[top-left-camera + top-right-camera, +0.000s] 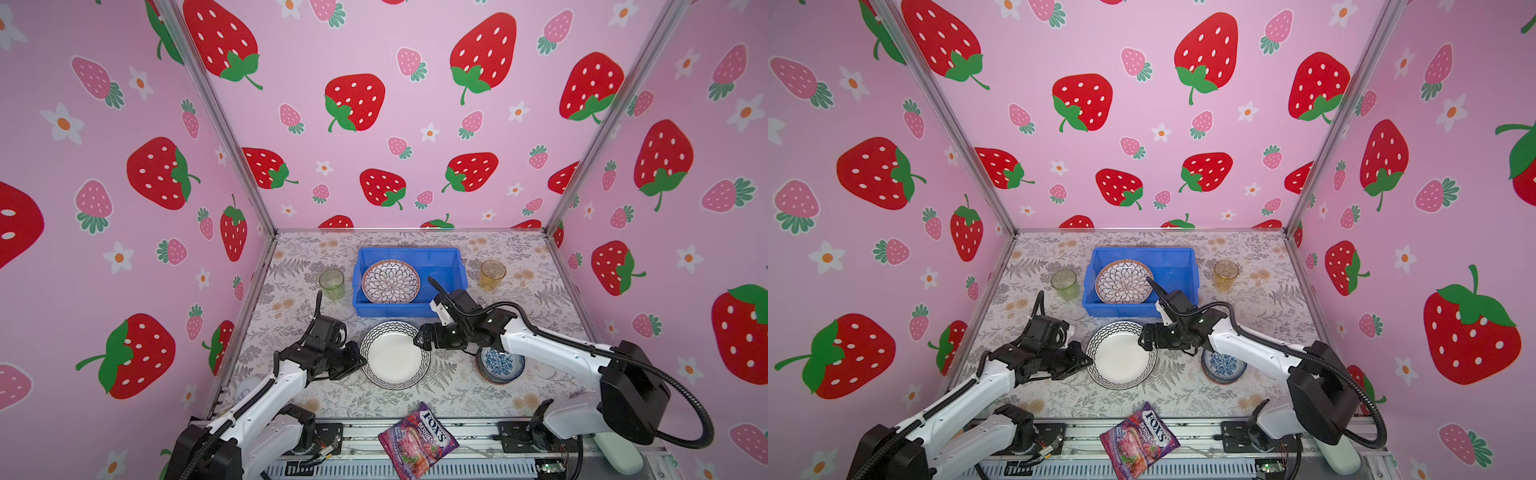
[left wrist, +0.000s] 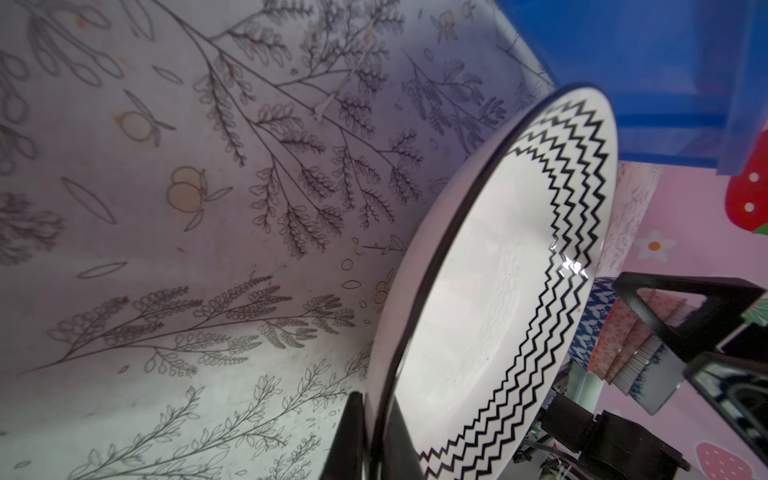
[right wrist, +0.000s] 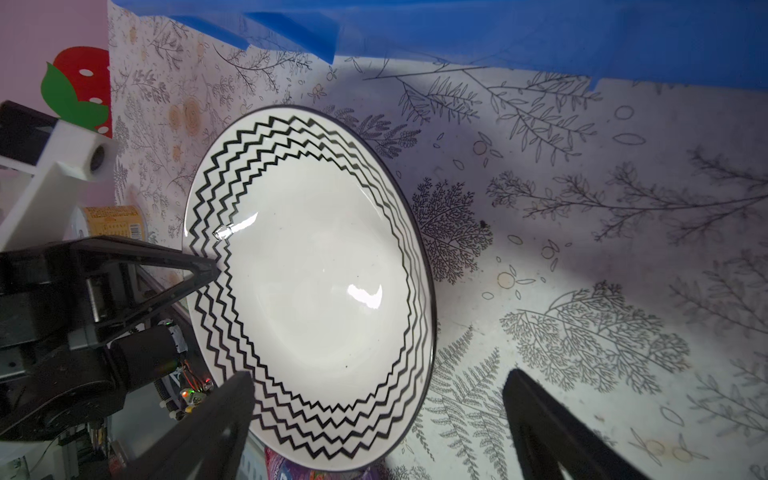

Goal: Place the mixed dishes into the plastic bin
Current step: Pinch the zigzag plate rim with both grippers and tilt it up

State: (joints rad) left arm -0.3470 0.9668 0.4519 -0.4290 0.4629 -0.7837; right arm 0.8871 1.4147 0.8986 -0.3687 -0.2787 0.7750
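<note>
My left gripper (image 1: 358, 362) was pinched shut on the left rim of the zigzag plate (image 1: 395, 355), which sat just in front of the blue bin (image 1: 409, 250). My right gripper (image 1: 420, 338) gaped open at the opposite rim. I judged that a one-sided pinch on glaze could slip and drop it onto the petal plate (image 1: 390, 281) inside

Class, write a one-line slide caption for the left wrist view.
Left claw shut on the zigzag plate at its rim, floral tablecloth beneath, blue bin beyond.
</note>
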